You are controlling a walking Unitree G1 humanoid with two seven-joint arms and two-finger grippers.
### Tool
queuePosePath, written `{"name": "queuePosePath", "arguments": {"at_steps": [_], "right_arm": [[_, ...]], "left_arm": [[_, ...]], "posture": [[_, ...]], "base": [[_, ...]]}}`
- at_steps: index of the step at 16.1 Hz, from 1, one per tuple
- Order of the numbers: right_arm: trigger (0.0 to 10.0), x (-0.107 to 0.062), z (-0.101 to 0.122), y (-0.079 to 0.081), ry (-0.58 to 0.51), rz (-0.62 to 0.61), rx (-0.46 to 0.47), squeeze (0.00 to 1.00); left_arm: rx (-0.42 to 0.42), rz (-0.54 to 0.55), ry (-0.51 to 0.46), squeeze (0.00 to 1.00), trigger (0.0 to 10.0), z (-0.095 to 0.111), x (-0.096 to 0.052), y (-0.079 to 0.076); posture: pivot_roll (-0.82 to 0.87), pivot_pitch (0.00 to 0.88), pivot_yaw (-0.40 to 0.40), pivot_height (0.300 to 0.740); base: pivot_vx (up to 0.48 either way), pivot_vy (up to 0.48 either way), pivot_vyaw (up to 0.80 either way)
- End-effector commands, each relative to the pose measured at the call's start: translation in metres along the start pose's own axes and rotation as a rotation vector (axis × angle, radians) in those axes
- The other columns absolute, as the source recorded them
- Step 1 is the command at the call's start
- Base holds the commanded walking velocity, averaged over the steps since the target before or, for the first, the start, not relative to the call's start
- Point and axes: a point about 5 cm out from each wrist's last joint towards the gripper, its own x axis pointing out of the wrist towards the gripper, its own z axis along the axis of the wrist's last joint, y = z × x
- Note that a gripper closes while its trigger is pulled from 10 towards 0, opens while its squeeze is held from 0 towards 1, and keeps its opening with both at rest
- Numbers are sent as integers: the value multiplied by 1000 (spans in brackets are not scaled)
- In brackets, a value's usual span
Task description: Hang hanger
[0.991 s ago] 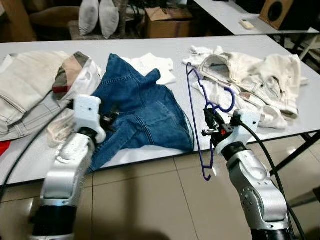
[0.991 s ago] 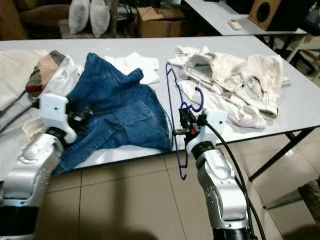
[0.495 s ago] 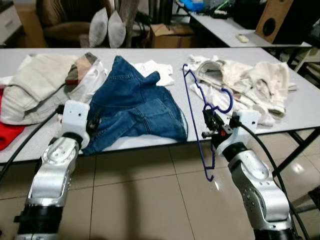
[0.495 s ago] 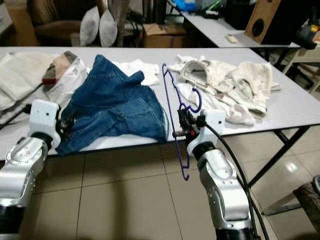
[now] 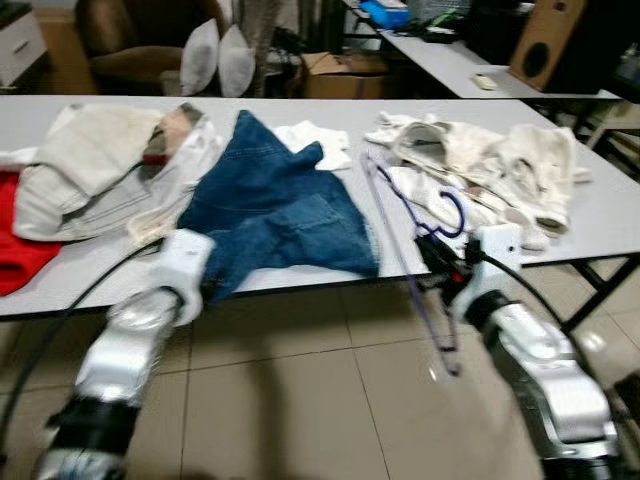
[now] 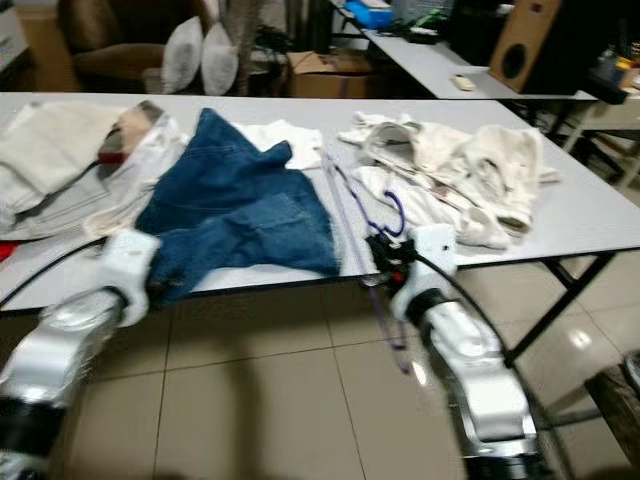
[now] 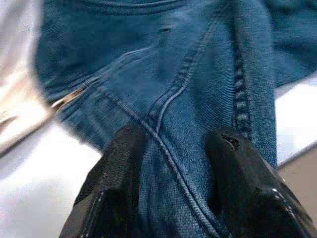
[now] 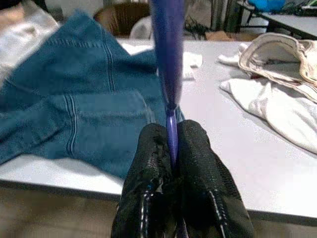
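- My right gripper [image 8: 171, 148] is clamped on the purple hanger [image 5: 415, 265], held off the table [image 5: 600, 215] edge.
- My left gripper [image 7: 173, 163], open, rests over the jeans [image 5: 275, 215].
- Keep the clamp firm; carry the hanger steady to avoid swing.

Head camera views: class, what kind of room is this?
Probably a workroom or lab set up for laundry: long grey tables piled with clothes like blue denim jeans, a brown wooden speaker box and a cardboard box behind.
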Motion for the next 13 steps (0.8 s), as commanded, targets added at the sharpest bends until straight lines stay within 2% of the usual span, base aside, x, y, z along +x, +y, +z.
{"name": "queuePosePath", "arguments": {"at_steps": [1, 2, 3, 4, 5, 6, 7, 8, 9, 11, 12, 13], "right_arm": [[10000, -1, -2, -8, 24, -18, -13, 0], [10000, -2, -1, -15, 33, -43, -30, 0], [10000, -4, -1, -23, 40, -73, -40, 0], [10000, -5, -1, -25, 45, -87, -45, 0], [10000, -6, -1, -27, 45, -92, -46, 0], [10000, -6, -1, -27, 45, -94, -47, 0], [10000, -7, 0, -28, 41, -101, -50, 0], [10000, -7, 1, -28, 30, -101, -46, 0], [10000, -8, 3, -26, 24, -78, -40, 0], [10000, -10, 5, -19, 14, 7, -49, 0], [10000, -10, 5, -17, 13, 34, -54, 0], [10000, -11, 6, -14, 15, 84, -71, 0]], "left_arm": [[13, -48, -38, 0, 10000, 16, 9, -10], [-2, -67, -95, 0, 10000, 33, 16, -15], [-22, -160, -220, 0, 10000, 62, 19, -30], [-78, -289, -280, 0, 10000, 77, 17, -48], [-108, -398, -324, 0, 10000, 88, 15, -64], [-124, -428, -340, 0, 10000, 91, 15, -69], [-153, -492, -404, 0, 10000, 102, 13, -78], [-176, -501, -470, 0, 10000, 111, 10, -77], [-154, -406, -491, 0, 10000, 113, 10, -59], [-22, -246, -407, 0, 10000, 99, 9, -26], [-14, -208, -379, 0, 10000, 94, 7, -16], [-9, -129, -321, 1000, 10000, 84, 2, 6]], "posture": [[-49, 0, -58, 740], [-56, 0, -53, 740], [-60, 0, -50, 740], [-64, 0, -47, 740], [-70, 0, -43, 740], [-72, 0, -42, 740], [-76, 0, -39, 740], [-78, 0, -37, 740], [-78, 0, -37, 740], [-75, 0, -37, 740], [-75, 0, -37, 740], [-68, 0, -41, 740]], "base": [[0, 0, 0], [0, 0, 0], [0, 0, 0], [0, 0, 0], [0, 0, 0], [0, 0, 0], [0, 0, 0], [0, 0, 0], [0, 0, 0], [0, 0, 0], [0, 0, 0], [0, 0, 0]]}}
